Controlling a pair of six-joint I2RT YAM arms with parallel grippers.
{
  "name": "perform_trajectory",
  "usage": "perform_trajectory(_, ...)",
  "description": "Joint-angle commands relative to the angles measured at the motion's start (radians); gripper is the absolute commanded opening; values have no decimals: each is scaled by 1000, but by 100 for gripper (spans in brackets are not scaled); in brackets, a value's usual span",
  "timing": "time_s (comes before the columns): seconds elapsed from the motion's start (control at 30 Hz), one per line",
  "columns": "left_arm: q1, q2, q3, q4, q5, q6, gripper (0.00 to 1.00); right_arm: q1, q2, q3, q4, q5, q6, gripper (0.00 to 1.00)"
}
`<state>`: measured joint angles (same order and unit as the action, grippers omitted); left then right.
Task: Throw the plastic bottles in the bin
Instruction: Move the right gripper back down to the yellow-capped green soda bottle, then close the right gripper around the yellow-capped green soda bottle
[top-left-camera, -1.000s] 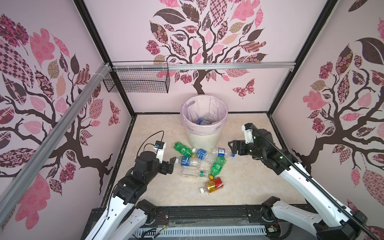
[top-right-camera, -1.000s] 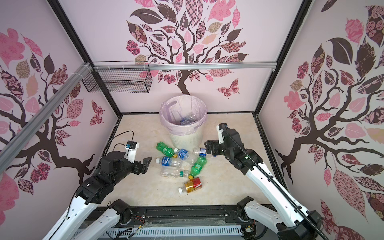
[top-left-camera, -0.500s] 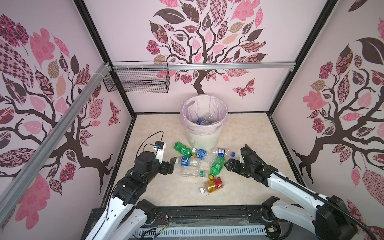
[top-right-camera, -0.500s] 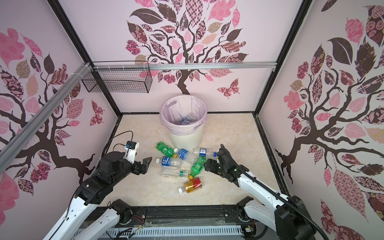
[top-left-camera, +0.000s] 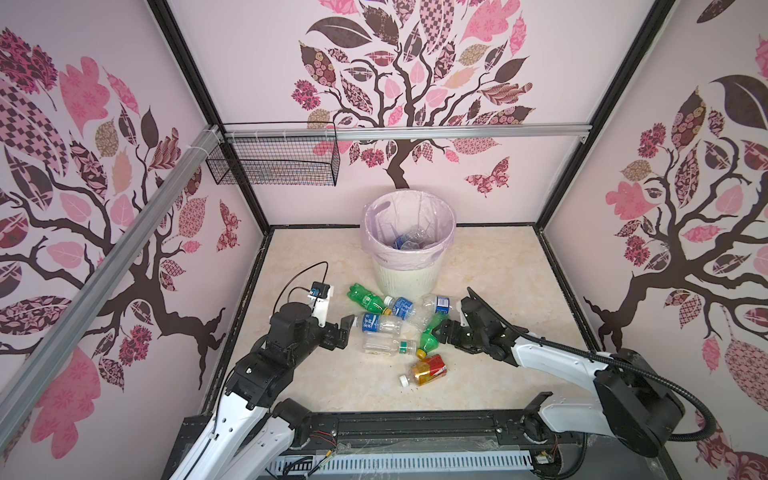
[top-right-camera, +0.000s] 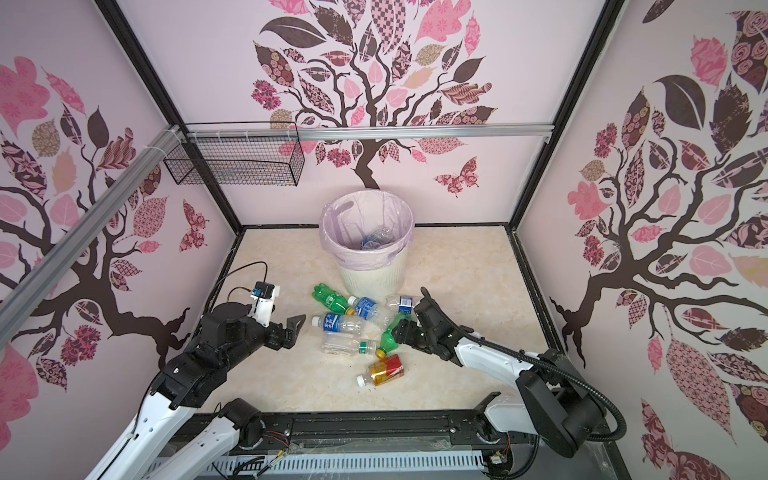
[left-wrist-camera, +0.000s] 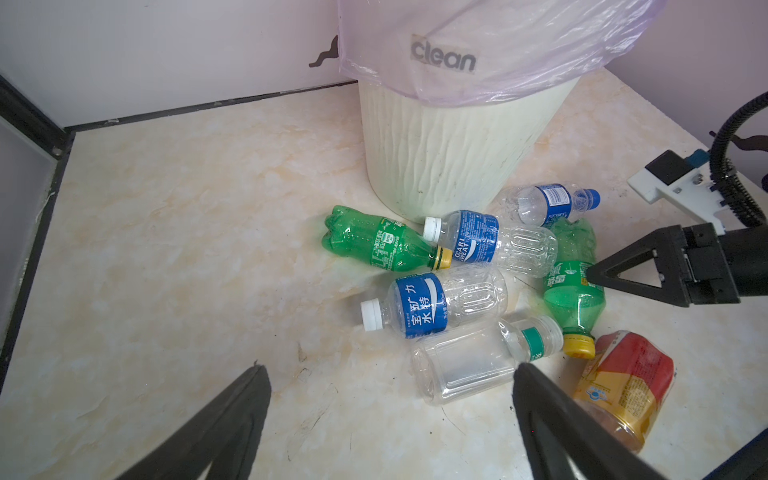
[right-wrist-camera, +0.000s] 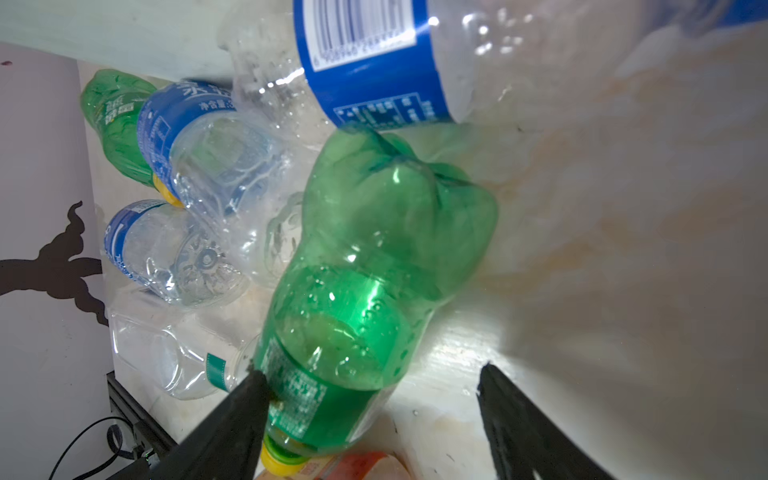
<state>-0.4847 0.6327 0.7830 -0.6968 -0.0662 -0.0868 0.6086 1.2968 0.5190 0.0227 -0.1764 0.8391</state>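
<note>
Right claw (right-wrist-camera: 370, 372) is straddling the green yellow-capped bottle (right-wrist-camera: 374, 249) with its jaws mostly open. One finger (right-wrist-camera: 249, 399) is touching the label and the other is clear of the plastic, so nothing's actually gripped yet. That bottle lies flat on the floor just in front of the bin (top-left-camera: 403, 278), base pointing toward it, packed into a heap with six others.

What I'd worry about:
- With only one finger in contact, closing could shove the bottle sideways away from the clear bottle with the green neck band (left-wrist-camera: 469, 365) instead of pinching it.
- It's slick, round, thin plastic, so it could easily squirt out or crumple.
- The hold looks to be down near the cap end, so the base may droop on the lift and clip the rim, since the bin is way taller than any bottle.
- The small blue-capped bottle (left-wrist-camera: 548, 203), right at the bin's foot, touches the green one's base and might roll off.

Left claw (left-wrist-camera: 388, 365) is wide open and empty, in front of the bin beside the heap. If both dive in, they could bump. A few bottles (top-left-camera: 409, 241) are already inside the bin.
</note>
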Motion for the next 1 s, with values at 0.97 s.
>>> perform_trajectory(0.97,3,-4,2,-4,31,15,95,3,178,70,56,180,0,69)
